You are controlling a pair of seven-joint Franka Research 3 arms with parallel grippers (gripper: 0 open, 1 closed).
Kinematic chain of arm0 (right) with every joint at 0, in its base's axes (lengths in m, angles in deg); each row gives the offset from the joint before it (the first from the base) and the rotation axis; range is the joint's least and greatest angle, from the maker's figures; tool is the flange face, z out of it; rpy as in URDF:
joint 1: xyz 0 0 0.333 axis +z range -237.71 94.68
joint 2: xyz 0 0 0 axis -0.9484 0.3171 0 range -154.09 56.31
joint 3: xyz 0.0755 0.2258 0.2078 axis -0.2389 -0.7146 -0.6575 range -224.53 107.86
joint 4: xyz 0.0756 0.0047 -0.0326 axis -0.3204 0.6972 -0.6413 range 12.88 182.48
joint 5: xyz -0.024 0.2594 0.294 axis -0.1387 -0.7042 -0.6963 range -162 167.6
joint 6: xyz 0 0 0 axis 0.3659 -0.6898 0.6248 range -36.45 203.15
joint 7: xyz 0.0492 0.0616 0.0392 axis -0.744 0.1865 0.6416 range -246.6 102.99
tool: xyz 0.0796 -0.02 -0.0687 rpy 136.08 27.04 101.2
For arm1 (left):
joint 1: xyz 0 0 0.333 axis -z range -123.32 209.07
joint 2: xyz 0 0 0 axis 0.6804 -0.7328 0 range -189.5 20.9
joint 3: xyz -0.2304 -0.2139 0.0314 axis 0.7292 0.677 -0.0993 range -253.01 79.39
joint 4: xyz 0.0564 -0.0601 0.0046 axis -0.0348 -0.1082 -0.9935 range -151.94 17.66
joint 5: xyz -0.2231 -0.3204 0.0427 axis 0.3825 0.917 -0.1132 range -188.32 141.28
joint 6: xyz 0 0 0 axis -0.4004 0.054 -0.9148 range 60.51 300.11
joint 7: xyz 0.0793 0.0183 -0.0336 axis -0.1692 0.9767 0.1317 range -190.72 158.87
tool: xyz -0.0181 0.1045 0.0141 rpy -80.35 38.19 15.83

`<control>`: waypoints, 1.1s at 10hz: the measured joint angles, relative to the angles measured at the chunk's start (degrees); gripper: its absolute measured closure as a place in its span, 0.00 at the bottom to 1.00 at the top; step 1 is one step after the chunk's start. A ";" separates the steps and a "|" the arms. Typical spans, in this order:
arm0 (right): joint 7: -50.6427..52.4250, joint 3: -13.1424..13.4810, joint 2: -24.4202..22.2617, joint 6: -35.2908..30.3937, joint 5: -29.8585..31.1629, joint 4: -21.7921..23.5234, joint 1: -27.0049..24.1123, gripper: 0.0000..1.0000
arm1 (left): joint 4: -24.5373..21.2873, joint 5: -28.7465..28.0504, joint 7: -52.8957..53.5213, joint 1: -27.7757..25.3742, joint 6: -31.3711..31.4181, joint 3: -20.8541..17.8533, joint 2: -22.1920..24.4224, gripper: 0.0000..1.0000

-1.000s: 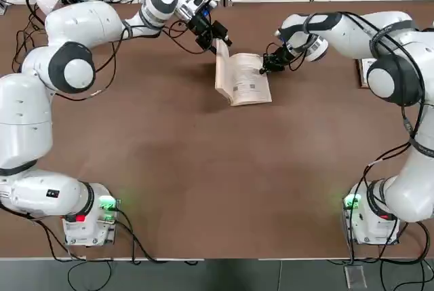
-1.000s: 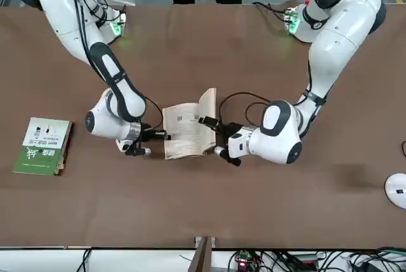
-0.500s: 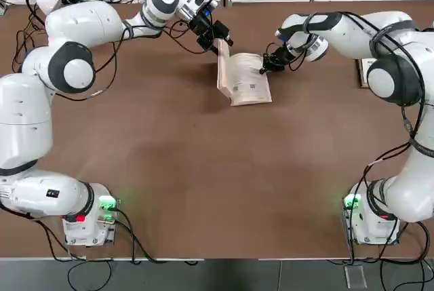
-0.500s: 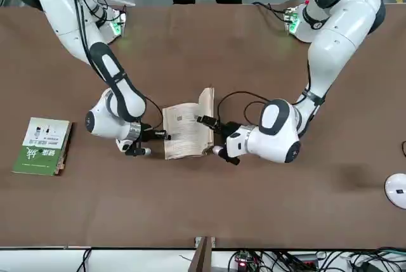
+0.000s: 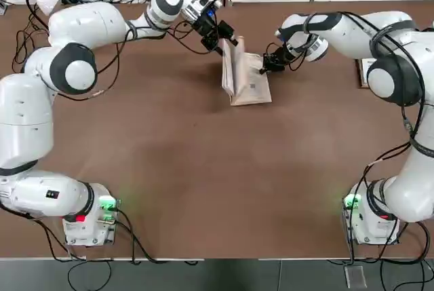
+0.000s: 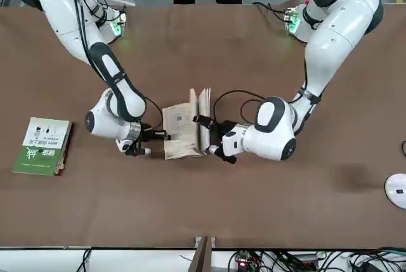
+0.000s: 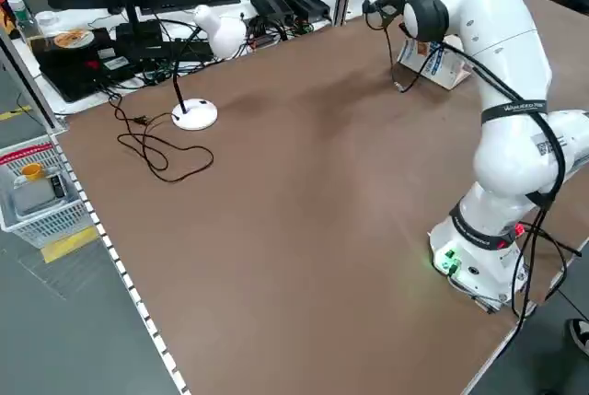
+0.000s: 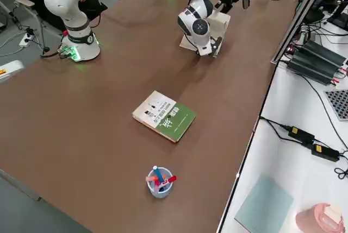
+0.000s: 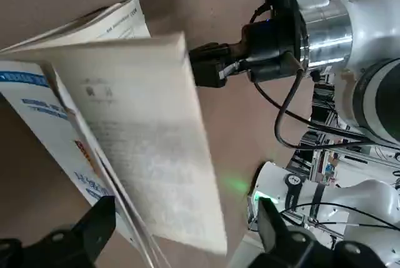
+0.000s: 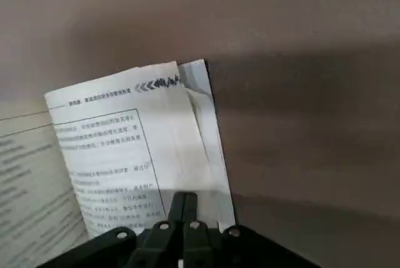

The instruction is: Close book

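Broad brown table, bearing near its far middle the thin paperback book with cream printed pages and a white, blue-banded cover. Half shut: one side lying flat, the other side lifted nearly upright.

Light and floppy by the look of it, pages apt to fan or buckle; best taken at the outer edge of the raised cover, away from the spine, and folded over gently.

Black left gripper at the raised side's top edge; fingers spread wide in the wrist view, straddling cover and leaves, clamped on nothing visible.

Right gripper with fingers fully closed, empty, tips pressed on the flat page's outer edge, pinning it. Likely in the falling cover's way unless withdrawn.

Well apart: green-and-white covered book, small cup of pens, white desk lamp. No obstacle among these.
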 joint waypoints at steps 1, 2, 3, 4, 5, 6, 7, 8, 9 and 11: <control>0.00 0.02 0.00 0.01 0.00 0.00 0.00 0.99 | 0.00 0.00 -0.46 0.36 0.49 0.00 0.00 0.01; 0.00 0.09 0.00 0.04 0.00 0.00 0.00 0.99 | 0.00 0.00 -0.94 0.54 0.76 0.00 0.00 0.00; 0.00 0.19 0.00 0.04 0.00 0.00 -0.01 0.99 | 0.00 0.00 -1.49 0.56 0.84 0.00 0.00 0.00; 0.00 0.21 0.00 0.03 0.00 0.00 -0.01 0.99 | 0.00 0.00 -1.87 0.50 0.85 0.00 0.00 0.00; 0.00 0.21 0.00 0.03 0.00 0.00 -0.01 0.99 | 0.01 0.00 -2.25 0.41 0.86 0.00 0.00 0.00; 0.00 0.23 0.00 0.03 0.00 0.00 -0.01 0.99 | 0.05 0.00 -2.42 0.33 0.86 0.00 0.03 0.00; -0.05 0.26 0.00 0.03 0.00 0.00 -0.01 0.99 | 0.12 0.00 -2.46 0.28 0.88 -0.01 0.12 0.01; -0.24 0.33 -0.01 -0.04 -0.03 0.00 -0.05 0.99 | 0.18 0.00 -2.47 0.22 0.94 -0.05 0.34 0.01; -0.75 0.43 -0.01 -0.37 -0.08 -0.08 -0.16 0.99 | 0.22 -0.16 -2.47 0.12 1.01 -0.21 0.75 0.00; -1.93 0.57 -0.06 -1.38 -0.12 -0.41 -0.43 0.99 | 0.35 -3.26 -2.47 -0.14 1.06 -0.52 2.09 0.00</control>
